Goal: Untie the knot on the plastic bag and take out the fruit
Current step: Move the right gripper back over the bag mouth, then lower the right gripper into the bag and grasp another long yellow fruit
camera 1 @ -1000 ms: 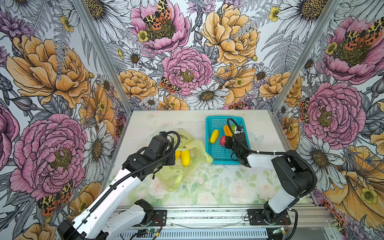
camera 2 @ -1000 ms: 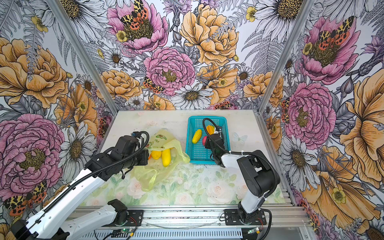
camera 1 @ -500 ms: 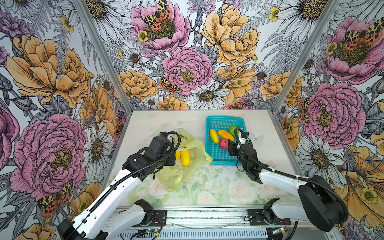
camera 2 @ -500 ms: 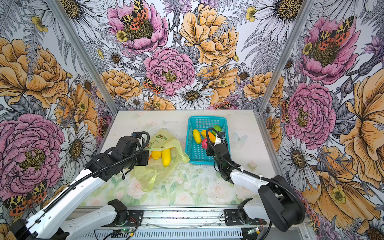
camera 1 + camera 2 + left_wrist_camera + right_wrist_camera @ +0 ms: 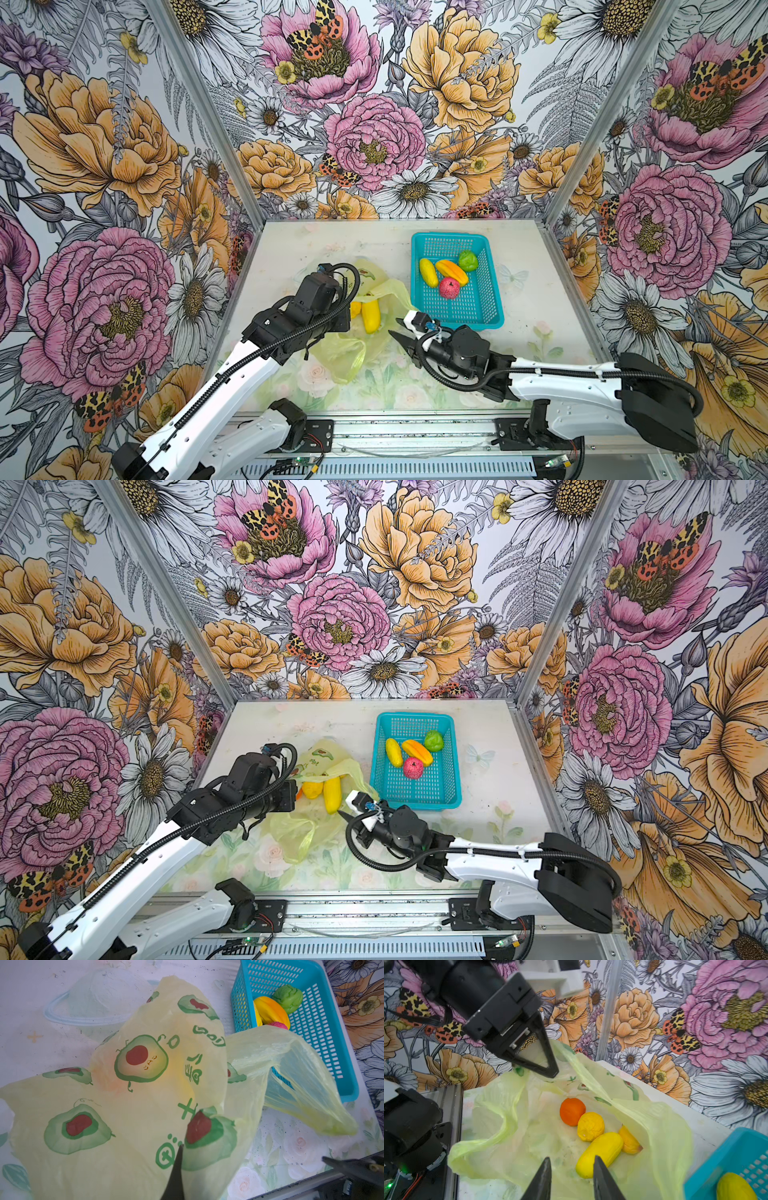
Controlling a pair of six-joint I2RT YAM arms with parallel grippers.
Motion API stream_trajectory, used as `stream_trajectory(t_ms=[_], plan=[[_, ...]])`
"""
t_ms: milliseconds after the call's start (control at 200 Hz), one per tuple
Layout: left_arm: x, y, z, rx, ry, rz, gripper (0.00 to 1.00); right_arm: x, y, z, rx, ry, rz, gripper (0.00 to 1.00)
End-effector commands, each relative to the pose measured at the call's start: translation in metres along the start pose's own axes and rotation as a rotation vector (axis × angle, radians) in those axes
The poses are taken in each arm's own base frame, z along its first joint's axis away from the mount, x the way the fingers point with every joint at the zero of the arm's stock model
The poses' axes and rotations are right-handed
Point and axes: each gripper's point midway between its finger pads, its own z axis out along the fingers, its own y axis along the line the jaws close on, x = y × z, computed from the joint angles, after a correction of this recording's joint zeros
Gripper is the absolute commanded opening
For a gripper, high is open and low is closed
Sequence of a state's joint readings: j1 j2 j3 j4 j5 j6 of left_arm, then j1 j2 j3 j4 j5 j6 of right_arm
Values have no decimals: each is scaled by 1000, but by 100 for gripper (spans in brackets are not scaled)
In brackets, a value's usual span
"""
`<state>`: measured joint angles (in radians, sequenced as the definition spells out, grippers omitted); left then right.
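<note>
The long yellow fruit (image 5: 600,1152) is the piece I want next. It lies inside the open mouth of the plastic bag (image 5: 500,1122), low and centre in the right wrist view, with a lemon (image 5: 590,1126), an orange (image 5: 572,1111) and a smaller orange-yellow fruit (image 5: 630,1140) packed close behind it. I see no tied knot anywhere. The handle loops hang slack, so I judge the untying done and the emptying about half finished.

The right gripper (image 5: 572,1159) is the nearer one. Its jaws stand apart with nothing between them, and they point into the bag mouth. The yellow fruit sits just beyond them and off toward the right-hand finger, not centred in the gap. Its long axis runs from lower left to upper right in that view, slantwise across my line of approach. I would therefore shift slightly right and turn the wrist so the jaws close across its narrow width.

The left gripper (image 5: 551,1071), upper left of that frame, is pinched together on the bag's top edge and holds the film up like a tent.

In a top view the teal basket (image 5: 446,235) sits right of the bag on the counter (image 5: 540,299). It holds four fruits.
</note>
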<state>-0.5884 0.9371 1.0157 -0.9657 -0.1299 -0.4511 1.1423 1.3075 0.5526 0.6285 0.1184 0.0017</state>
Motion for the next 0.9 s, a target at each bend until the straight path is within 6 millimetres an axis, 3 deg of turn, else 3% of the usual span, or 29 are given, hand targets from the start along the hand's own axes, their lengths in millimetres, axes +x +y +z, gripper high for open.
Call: stream_trajectory(t_ms=[0,105,450,600,726,896], plan=[[-4,-1,-4,-6,-22,-13,0,9,17,24,7,28,-116,34],[-3,-2,-6,-9,-30,-5,0,27,20,49,59,86,-160,34],[-10,-5,-11,-3,-20,47,0,77,-14,99,160,149,-73,33],[-23,17,-17,-173,30,194,0,90,-33,110,225,195,-28,35],[-20,22,-18,-181,15,193,0,96,-50,114,280,209,20,47],[-27,31,-21,-103,-11,90,0,121,-74,124,347,262,88,65]])
